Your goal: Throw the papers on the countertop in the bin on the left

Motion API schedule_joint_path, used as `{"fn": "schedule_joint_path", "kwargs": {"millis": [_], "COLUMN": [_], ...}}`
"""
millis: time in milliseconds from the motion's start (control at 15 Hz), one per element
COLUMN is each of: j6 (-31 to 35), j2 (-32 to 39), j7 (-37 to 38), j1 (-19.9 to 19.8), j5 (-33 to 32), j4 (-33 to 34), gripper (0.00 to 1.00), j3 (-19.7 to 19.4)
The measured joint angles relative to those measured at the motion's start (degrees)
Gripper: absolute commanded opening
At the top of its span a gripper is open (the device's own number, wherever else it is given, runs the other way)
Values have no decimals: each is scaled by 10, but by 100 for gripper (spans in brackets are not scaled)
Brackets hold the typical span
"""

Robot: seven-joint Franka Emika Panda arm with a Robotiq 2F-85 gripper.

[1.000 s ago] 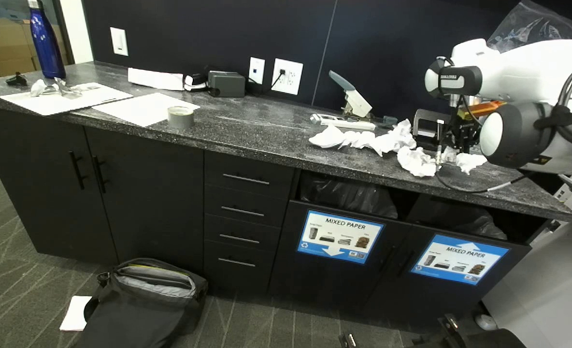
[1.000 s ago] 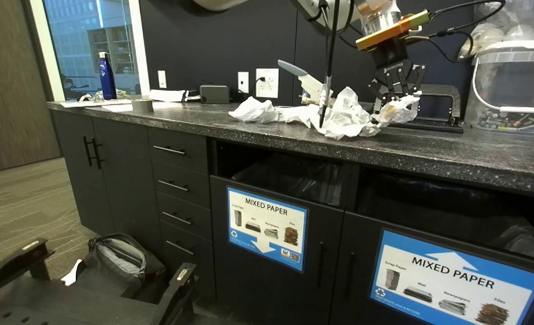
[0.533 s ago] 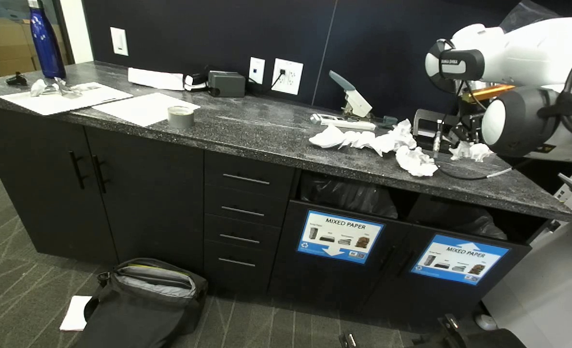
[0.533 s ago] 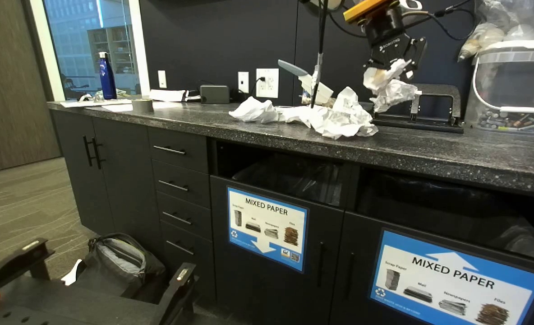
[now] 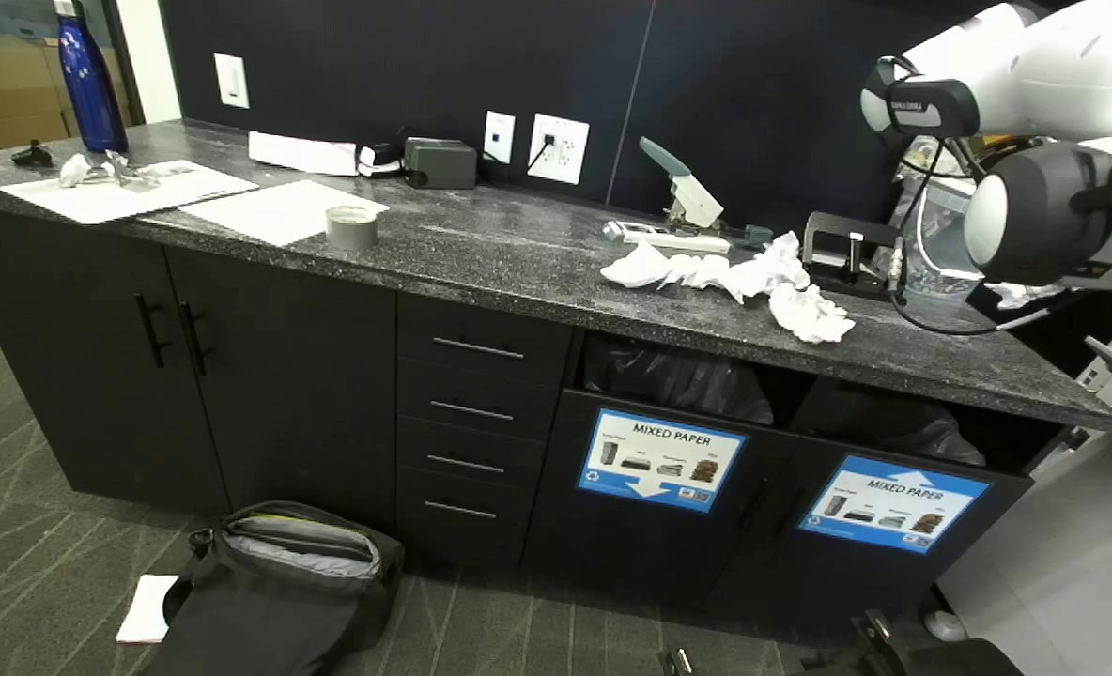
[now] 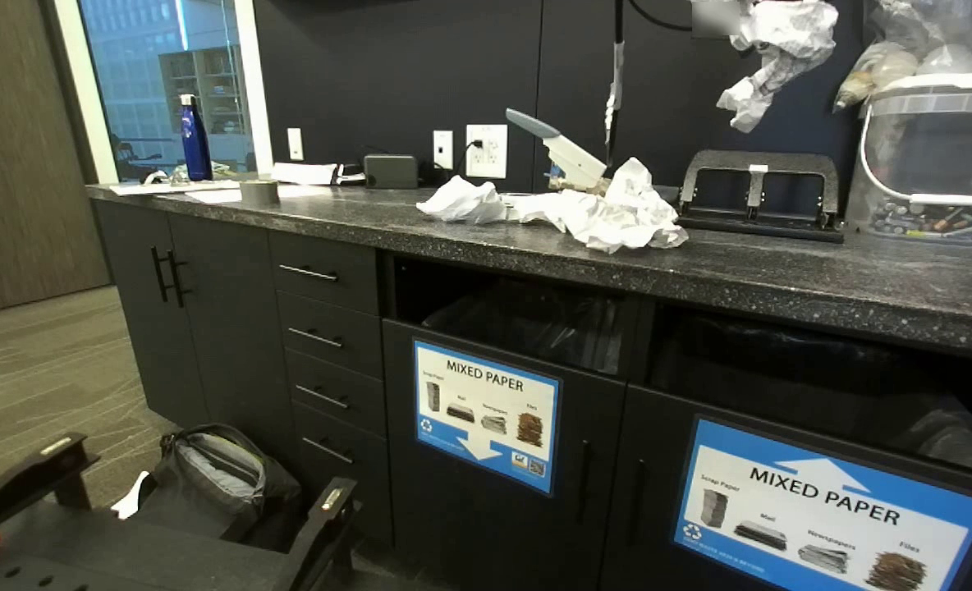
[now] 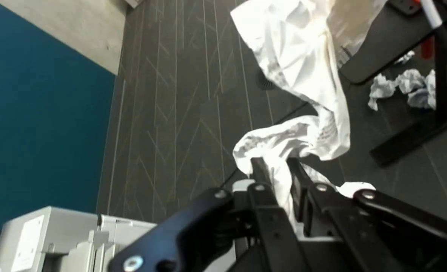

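Dark carpeted floor [image 7: 182, 105]: beyond the gripper [image 7: 278, 170] in the wrist view.

Long, dark grey, speckled stone-look worktop [image 5: 500, 244]: lower than the gripper.

White, rounded robot arm [image 5: 1082, 66]: carries the gripper and hides it in an exterior view.

Dark, recessed, bag-lined left-hand bin [image 6: 527, 320], fronted by a blue-bordered rectangular label [image 6: 486, 414] with a down arrow: well below the gripper, off to the left in both exterior views, under the worktop's front edge. Target.

Pile of crumpled white paper wads [image 6: 601, 213]: on the worktop, lower than the gripper and left of it in an exterior view; not yet binned.

Gripper, black and jointed: clamped on a long, twisted, crumpled white paper strip [image 7: 308, 75], which sticks out loosely past the jaws.

Judgement: step in hand is transport to the bin. Hold the strip clear of the worktop's front edge, then lower to the bin's mouth; feed the loose end in under the overhang, and release only once most of it is behind the front rim. Go slowly: light paper will likely flutter and could snag on that rim or the edge above. Then back straight out before returning for the wads.
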Motion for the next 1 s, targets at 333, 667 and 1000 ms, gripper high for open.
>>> {"fn": "schedule_joint_path", "kwargs": {"millis": [333,667,1000], "j6": [-10,-10,-9], "j2": [-14,-13,-43], "j7": [-2,1,34], "j1": [13,31,58], "j5": [66,145,208], "j4": [-128,-283,-422], "gripper": [17,17,19], "j3": [-28,-28,1]}}
